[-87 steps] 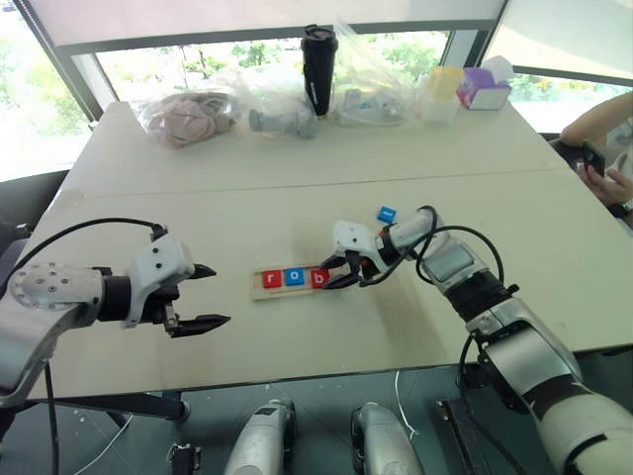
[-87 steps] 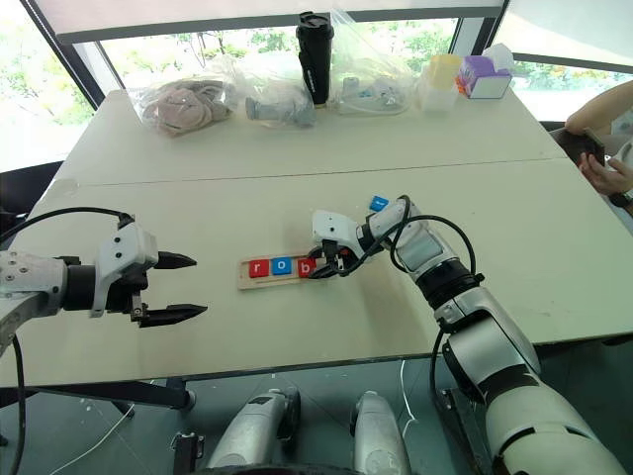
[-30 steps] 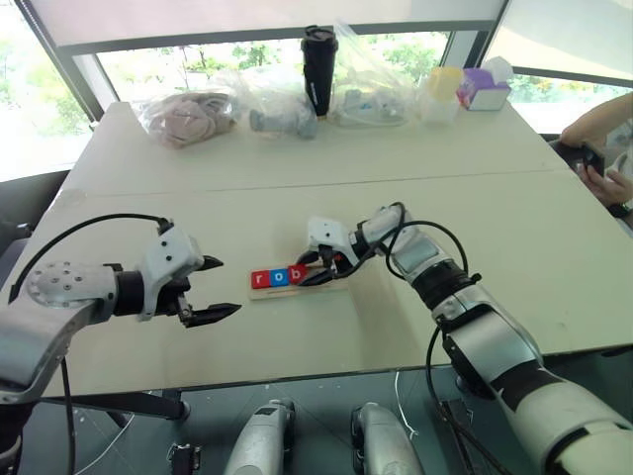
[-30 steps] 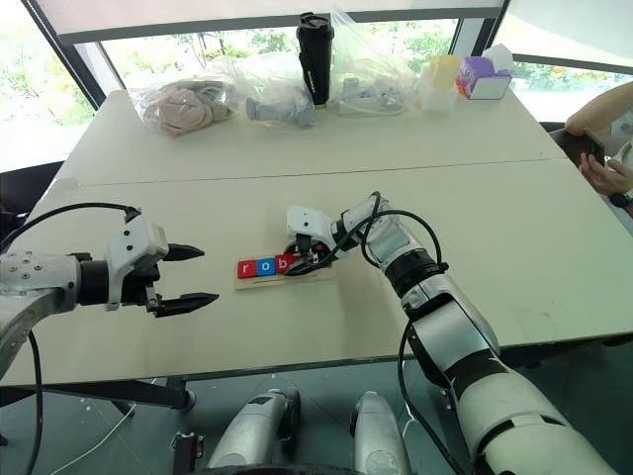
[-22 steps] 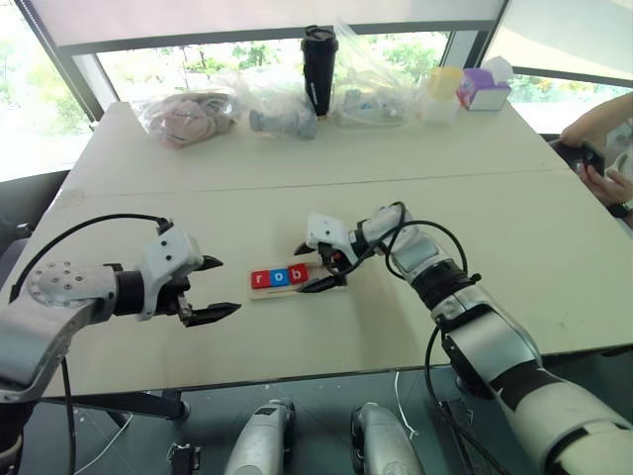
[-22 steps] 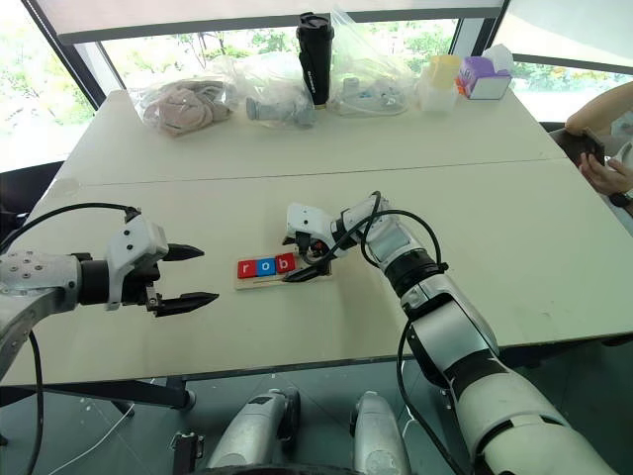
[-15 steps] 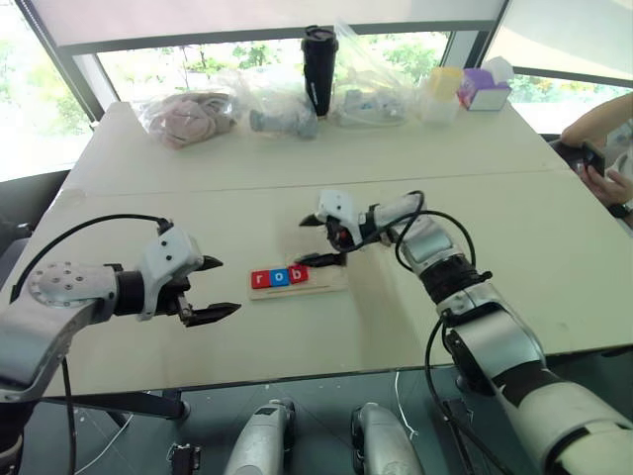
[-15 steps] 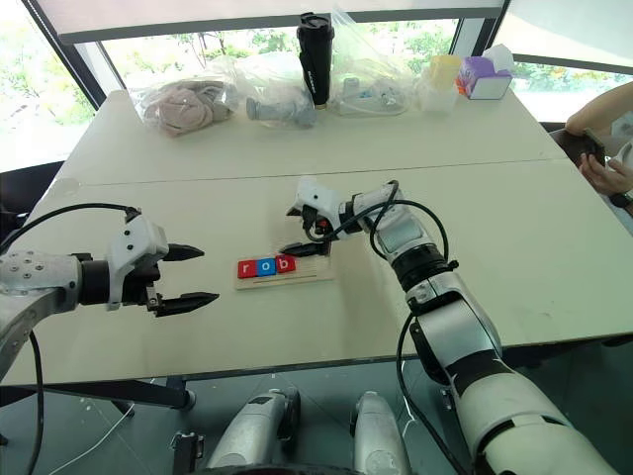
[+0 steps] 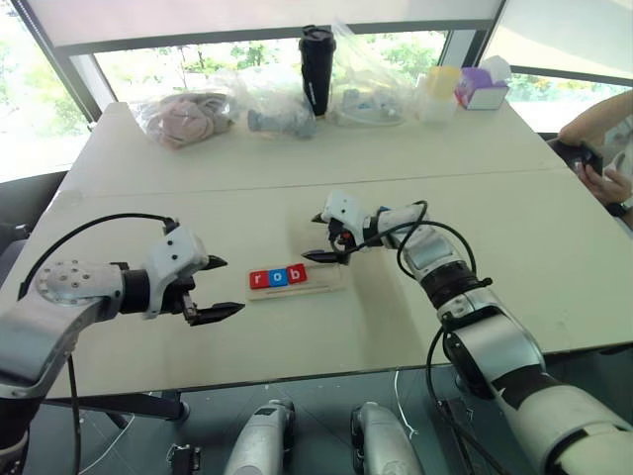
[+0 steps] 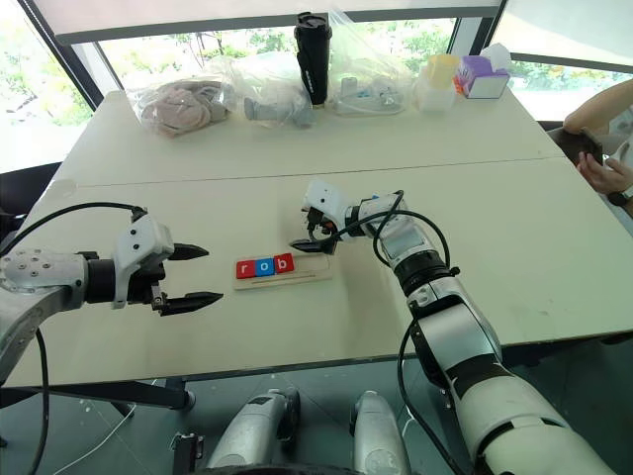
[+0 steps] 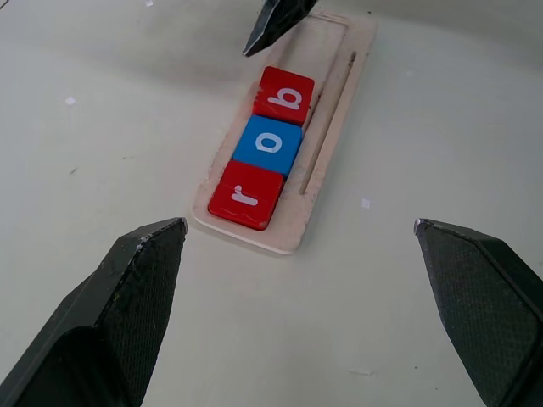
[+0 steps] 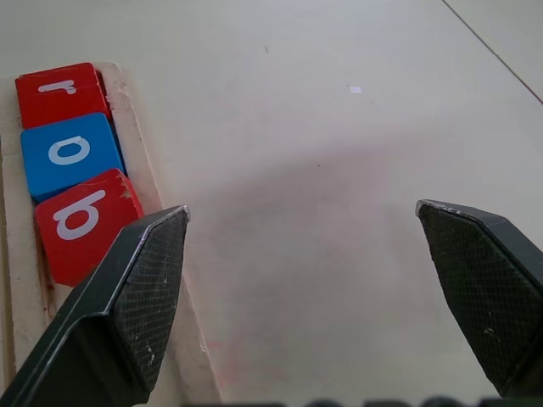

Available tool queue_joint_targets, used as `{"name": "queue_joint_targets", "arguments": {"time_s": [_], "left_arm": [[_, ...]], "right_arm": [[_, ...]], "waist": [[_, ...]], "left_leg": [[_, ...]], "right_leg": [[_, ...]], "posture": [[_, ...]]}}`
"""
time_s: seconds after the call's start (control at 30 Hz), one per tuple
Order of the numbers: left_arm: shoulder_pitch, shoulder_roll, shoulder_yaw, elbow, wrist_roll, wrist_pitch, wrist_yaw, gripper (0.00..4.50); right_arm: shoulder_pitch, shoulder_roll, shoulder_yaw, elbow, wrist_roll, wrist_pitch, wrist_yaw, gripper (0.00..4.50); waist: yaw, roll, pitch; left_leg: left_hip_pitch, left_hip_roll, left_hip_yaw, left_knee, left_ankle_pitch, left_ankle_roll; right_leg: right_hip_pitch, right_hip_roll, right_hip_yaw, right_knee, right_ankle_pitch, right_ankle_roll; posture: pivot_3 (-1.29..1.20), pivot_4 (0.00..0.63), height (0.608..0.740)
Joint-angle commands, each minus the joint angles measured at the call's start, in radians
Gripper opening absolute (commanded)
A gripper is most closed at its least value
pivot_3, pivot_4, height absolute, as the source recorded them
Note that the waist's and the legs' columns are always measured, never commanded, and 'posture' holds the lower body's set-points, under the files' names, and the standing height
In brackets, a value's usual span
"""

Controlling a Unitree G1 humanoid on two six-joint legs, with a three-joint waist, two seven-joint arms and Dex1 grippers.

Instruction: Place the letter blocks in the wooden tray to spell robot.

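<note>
The wooden tray [image 9: 318, 282] lies in the middle of the near table. Three letter blocks sit in its left part: a red r [image 9: 259, 280], a blue o [image 9: 279, 278] and a red b [image 9: 297, 274]. The tray's right part is bare. My right gripper [image 9: 320, 237] hangs open just above and behind the tray's right end, holding nothing. Its lower fingertip [image 11: 270, 24] is close to the b [image 11: 284, 95]. My left gripper [image 9: 218, 289] stands open and empty, a short way left of the tray, pointing at it.
A black tumbler [image 9: 317, 67], clear plastic bags with items [image 9: 188, 117], a pale cup [image 9: 441, 87] and a purple box [image 9: 479, 87] line the far table edge. A person's hand [image 9: 603, 178] holds a dark device at the right edge.
My right gripper opened and drew up and back from the tray's right end, a little to the right. The three blocks stay in the tray. My left gripper shifted slightly toward the tray.
</note>
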Motion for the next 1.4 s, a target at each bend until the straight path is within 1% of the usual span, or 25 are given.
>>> {"name": "queue_joint_targets", "arguments": {"time_s": [0.03, 0.27, 0.5, 0.63, 0.73, 0.8, 0.9, 1.0, 1.1, 1.17, 1.23, 1.4], "left_arm": [[-0.008, -0.002, 0.017, -0.009, -0.003, -0.01, 0.002, 4.5], [-0.001, -0.005, 0.023, -0.02, -0.007, -0.002, 0.01, 4.5], [-0.011, -0.009, 0.013, -0.012, -0.003, -0.005, 0.009, 4.5], [-0.016, -0.011, 0.011, -0.014, -0.005, -0.004, 0.005, 4.5], [-0.039, -0.031, 0.023, -0.032, -0.046, 0.015, 0.005, 4.5], [-0.06, -0.051, 0.039, -0.047, -0.091, 0.034, 0.005, 4.5], [-0.097, -0.076, 0.045, -0.056, -0.143, 0.056, 0.008, 4.5], [-0.126, -0.1, 0.031, -0.045, -0.167, 0.061, 0.013, 4.5], [-0.151, -0.122, 0.002, -0.035, -0.18, 0.063, 0.005, 4.5], [-0.182, -0.14, -0.034, -0.018, -0.172, 0.06, -0.003, 4.5], [-0.21, -0.152, -0.065, 0.002, -0.158, 0.052, -0.014, 4.5], [-0.259, -0.159, -0.117, 0.044, -0.125, 0.022, -0.049, 4.5]], "right_arm": [[-0.04, 0.017, 0.008, 0.039, -0.018, -0.044, -0.002, 4.44], [-0.025, 0.021, 0.009, 0.037, -0.016, -0.072, 0.042, 4.44], [-0.018, 0.019, 0.002, 0.023, -0.012, -0.067, 0.036, 4.44], [-0.049, -0.003, -0.057, 0.027, 0.005, -0.067, -0.063, 4.44], [-0.056, -0.055, -0.166, -0.066, 0.069, 0.009, -0.145, 4.44], [-0.018, -0.087, -0.231, -0.185, 0.114, 0.115, -0.187, 4.44], [0.094, -0.124, -0.324, -0.445, 0.182, 0.37, -0.272, 4.44], [0.241, -0.158, -0.357, -0.697, 0.2, 0.557, -0.337, 4.44], [0.381, -0.193, -0.364, -0.879, 0.234, 0.641, -0.336, 4.44], [0.454, -0.222, -0.359, -0.922, 0.262, 0.649, -0.299, 4.44], [0.485, -0.246, -0.345, -0.905, 0.268, 0.629, -0.277, 4.44], [0.463, -0.282, -0.311, -0.759, 0.247, 0.535, -0.246, 4.44]], "waist": [[0.0, 0.0, 0.0], [0.0, 0.0, 0.0], [0.0, 0.0, 0.0], [0.001, 0.0, 0.0], [0.008, 0.0, 0.0], [0.01, 0.0, 0.0], [0.01, -0.001, -0.001], [0.01, -0.001, -0.001], [0.008, 0.0, -0.001], [0.006, 0.0, -0.001], [0.004, 0.0, -0.001], [0.008, 0.0, -0.001]], "left_leg": [[0.0, 0.0, 0.0, 0.0, 0.0, 0.0], [0.0, 0.0, 0.0, 0.0, 0.0, 0.0], [0.0, 0.0, 0.0, 0.0, 0.0, 0.0], [0.0, 0.0, 0.0, 0.0, 0.0, 0.0], [0.0, 0.0, 0.0, 0.0, -0.001, -0.002], [0.0, 0.0, -0.001, 0.001, -0.001, -0.002], [0.0, 0.0, -0.001, 0.001, -0.001, -0.002], [0.0, 0.0, -0.001, 0.0, 0.0, 0.0], [-0.001, 0.0, -0.001, -0.001, 0.001, 0.0], [0.0, 0.0, 0.0, 0.0, 0.001, 0.001], [0.0, 0.0, 0.001, 0.002, 0.001, 0.001], [0.002, 0.001, 0.0, 0.006, 0.001, 0.001]], "right_leg": [[0.0, 0.0, 0.0, 0.0, 0.0, 0.0], [0.0, 0.0, 0.0, 0.0, 0.0, 0.0], [0.0, 0.0, 0.0, 0.0, 0.0, 0.0], [-0.001, 0.0, 0.0, 0.0, 0.0, 0.0], [-0.001, 0.0, 0.0, 0.0, 0.0, 0.0], [-0.002, 0.0, 0.0, 0.0, 0.0, 0.0], [-0.001, -0.001, 0.0, 0.0, 0.0, 0.0], [0.002, -0.001, 0.0, 0.0, 0.0, 0.0], [0.001, -0.001, 0.0, 0.001, 0.0, 0.0], [0.001, -0.001, 0.001, 0.001, 0.0, 0.0], [0.003, -0.001, 0.0, 0.0, -0.001, -0.001], [0.008, 0.0, 0.0, -0.001, -0.002, -0.005]], "posture": [[0.0, 0.15, 0.74], [0.0, 0.15, 0.74], [0.0, 0.15, 0.74], [0.0, 0.15, 0.74], [0.0, 0.15, 0.74], [0.0, 0.15, 0.74], [0.0, 0.15, 0.74], [0.0, 0.15, 0.74], [0.0, 0.15, 0.74], [0.0, 0.15, 0.74], [0.0, 0.15, 0.74], [0.0, 0.15, 0.74]]}}
